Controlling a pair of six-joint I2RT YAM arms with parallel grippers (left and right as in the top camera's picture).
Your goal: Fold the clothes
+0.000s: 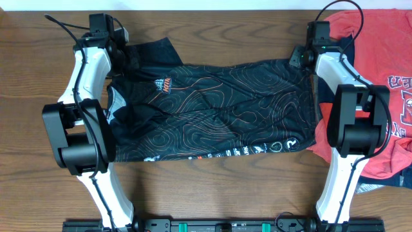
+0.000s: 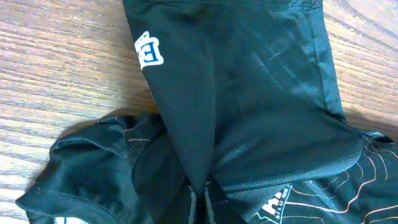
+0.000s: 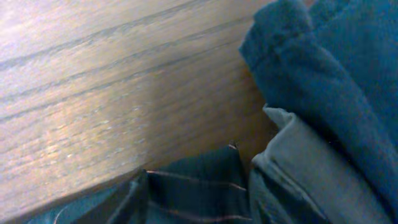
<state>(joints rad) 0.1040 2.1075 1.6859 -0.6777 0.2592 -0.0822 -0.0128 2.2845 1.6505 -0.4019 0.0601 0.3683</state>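
We are starting the first fold: the black, orange-contoured sports T-shirt [image 1: 219, 109] is lying spread on the brown wooden surface [image 1: 212, 187]. Our left pincer [image 1: 121, 53] is seemingly clamping gathered sleeve cloth. Our right pincer [image 1: 300, 58] is showing its fingers apart, but we cannot tell just how far or whether they are moving. Next, both far corners need lifting evenly toward the near hem.

One black T-shirt [image 1: 219, 109]; one red T-shirt [image 1: 380, 58]; one navy garment [image 1: 404, 180]; two arms, left arm [image 1: 84, 84], right arm [image 1: 351, 109]; one table [image 1: 212, 187].
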